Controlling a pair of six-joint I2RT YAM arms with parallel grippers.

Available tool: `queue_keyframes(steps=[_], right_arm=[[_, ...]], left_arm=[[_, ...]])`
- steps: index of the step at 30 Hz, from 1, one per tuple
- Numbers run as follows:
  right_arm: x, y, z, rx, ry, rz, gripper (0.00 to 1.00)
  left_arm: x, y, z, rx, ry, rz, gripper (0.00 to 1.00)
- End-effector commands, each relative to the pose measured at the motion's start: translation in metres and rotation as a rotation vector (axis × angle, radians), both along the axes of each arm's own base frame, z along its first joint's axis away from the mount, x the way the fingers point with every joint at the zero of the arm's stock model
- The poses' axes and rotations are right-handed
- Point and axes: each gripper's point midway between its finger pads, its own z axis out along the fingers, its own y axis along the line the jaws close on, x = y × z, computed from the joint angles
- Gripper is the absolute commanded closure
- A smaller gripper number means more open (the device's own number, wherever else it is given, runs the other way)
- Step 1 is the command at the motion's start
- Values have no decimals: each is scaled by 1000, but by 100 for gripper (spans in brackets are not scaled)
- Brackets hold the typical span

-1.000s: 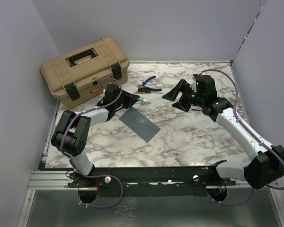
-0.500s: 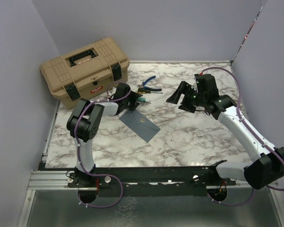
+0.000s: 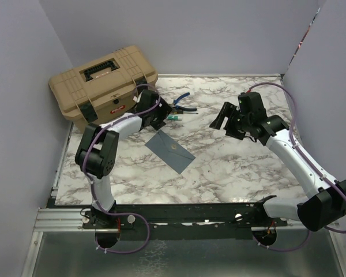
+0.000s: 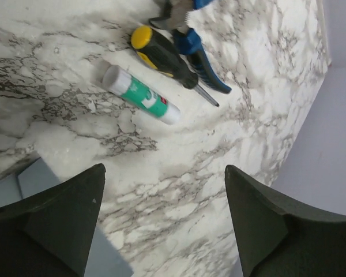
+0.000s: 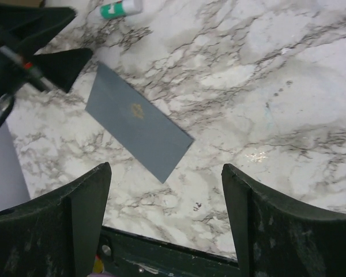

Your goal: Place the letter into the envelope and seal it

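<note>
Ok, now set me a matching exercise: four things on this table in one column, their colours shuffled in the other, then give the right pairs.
Things
1. envelope
2. glue stick
3. toolbox
4. screwdriver

Colours
a. tan
b. black handle with a yellow cap
c. slate blue-grey
d. green and white

Pairs: 1-c, 2-d, 3-a, 4-b
</note>
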Motion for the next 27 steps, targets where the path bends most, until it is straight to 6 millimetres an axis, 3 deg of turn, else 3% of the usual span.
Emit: queue_keyframes(steps=[1, 7, 14, 17, 22, 27], right_arm=[[2, -36, -7, -194, 25, -78, 22], [-3, -55, -4, -301, 40, -92, 21], [3, -61, 46, -292, -129, -96, 18], [2, -66, 59, -295, -156, -115, 18], [-4, -68, 73, -287, -199, -105, 18], [-9, -66, 84, -267, -224, -87, 15]], left_arm=[[-34, 31, 57, 277, -117, -173, 14], [-74, 103, 103, 617, -202, -169, 2], [-117, 184, 209, 939, -365, -57, 1], [-136, 211, 238, 1012, -382, 41, 1], [-153, 225, 258, 993, -449, 125, 1], [-159, 221, 255, 913, -462, 158, 1]])
